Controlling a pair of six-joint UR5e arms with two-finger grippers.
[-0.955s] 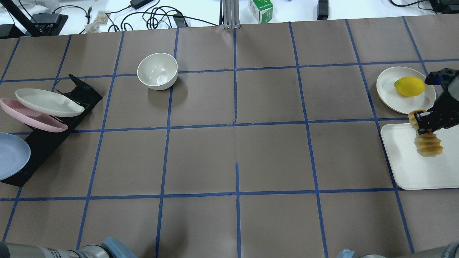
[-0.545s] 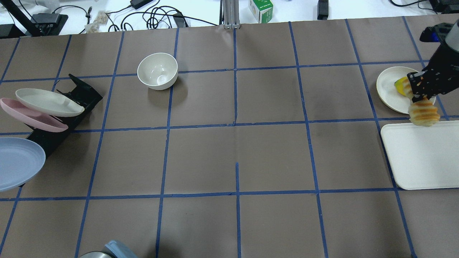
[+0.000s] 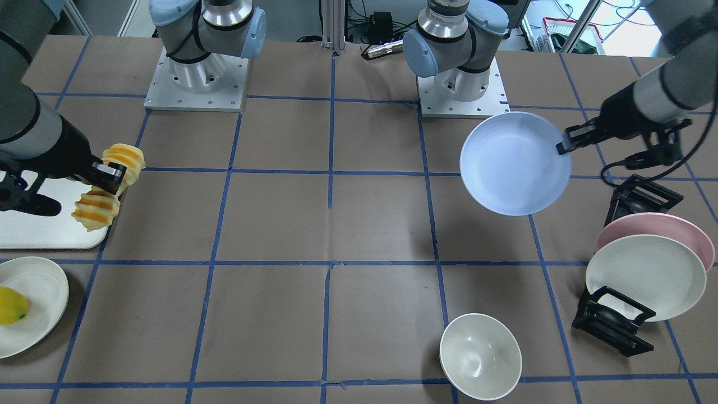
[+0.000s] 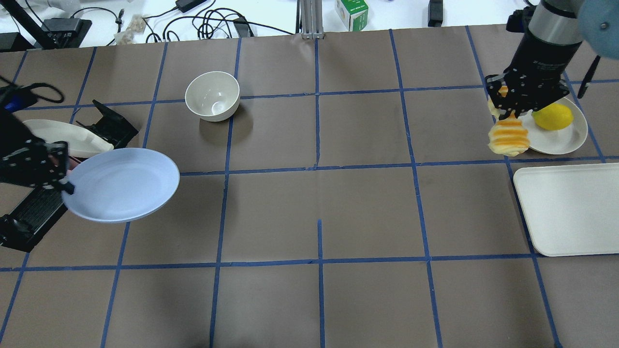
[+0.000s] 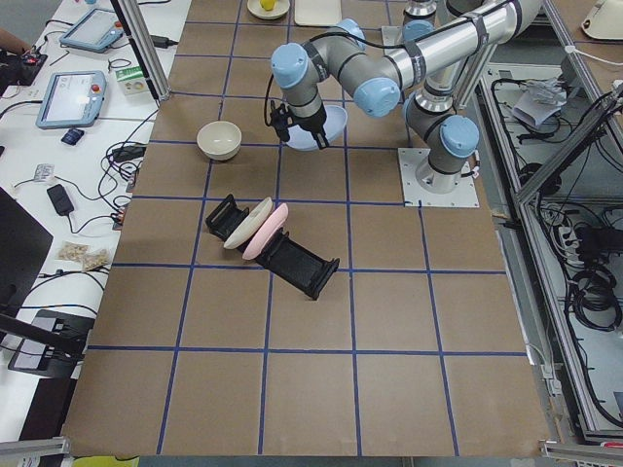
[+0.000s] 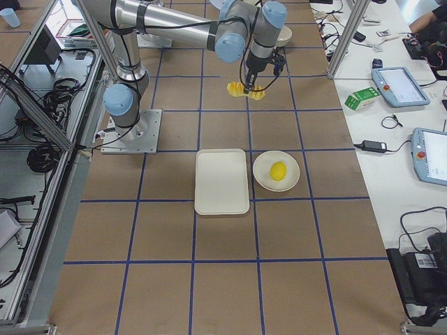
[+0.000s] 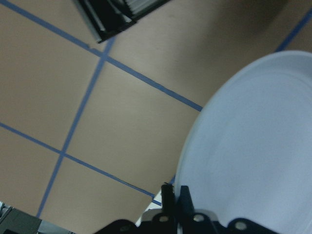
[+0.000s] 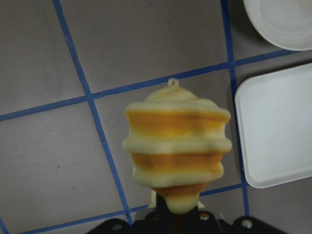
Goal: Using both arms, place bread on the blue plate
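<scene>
My right gripper [image 4: 513, 108] is shut on the middle of the bread [image 4: 508, 136], a ridged yellow and orange-brown loaf that droops at both ends. It hangs in the air at the near-left edge of the cream plate with the lemon, and fills the middle of the right wrist view [image 8: 175, 146]. My left gripper [image 4: 62, 180] is shut on the rim of the blue plate [image 4: 123, 184] and holds it in the air, right of the rack. In the front view the plate [image 3: 513, 163] hangs tilted and the bread [image 3: 96, 210] is at the left.
A cream plate [image 4: 556, 139] with a yellow lemon [image 4: 552, 116] lies at the far right. A white tray [image 4: 568, 208] lies near it. A white bowl [image 4: 213, 95] stands at the far left-centre. A black rack [image 3: 611, 322] holds a pink plate [image 3: 656, 224] and a cream plate [image 3: 645, 278].
My right gripper carried the bread off the tray, away from me and to the left, past the lemon plate. My left gripper carried the blue plate rightward, away from the rack.
</scene>
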